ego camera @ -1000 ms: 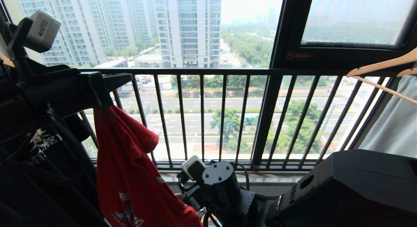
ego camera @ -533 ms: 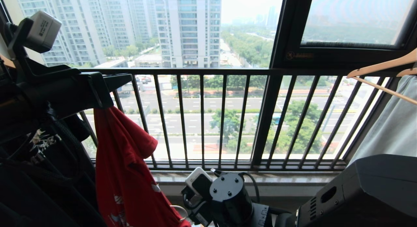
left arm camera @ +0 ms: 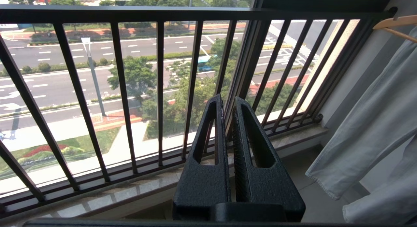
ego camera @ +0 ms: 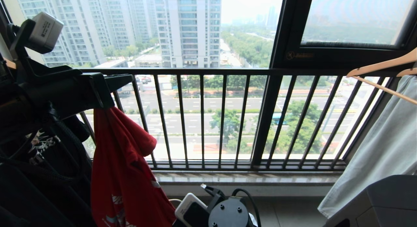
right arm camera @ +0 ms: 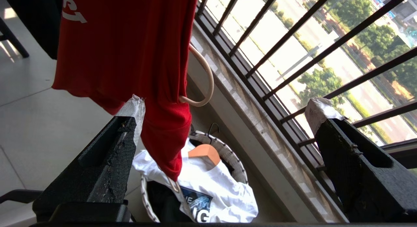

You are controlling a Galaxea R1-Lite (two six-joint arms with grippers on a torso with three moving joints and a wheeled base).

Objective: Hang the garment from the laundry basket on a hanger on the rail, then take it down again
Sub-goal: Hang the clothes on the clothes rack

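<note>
Since a second ago my right arm has sunk toward the bottom edge of the head view, uncovering the pale grey-green cloth (ego camera: 374, 148) and more of the window railing (ego camera: 202, 122).

The garment (ego camera: 127, 168), a red T-shirt, hangs bunched from my left claw (ego camera: 107, 100), raised at my left side. From the head view that claw seems to pinch the cloth at its top; the left wrist view shows its two fingers pressed almost together with nothing visible between the tips, so I judge the grip sits further back.

My right claw (right arm camera: 224, 109) is spread wide, just below the shirt's hem. A curved pale hanger (right arm camera: 203, 77) shows beside the cloth. Under the claw sits the laundry basket (right arm camera: 234, 162), holding a white shirt and a wooden hanger.

To do this well, I should steady the loose hem first, then close gently.
</note>
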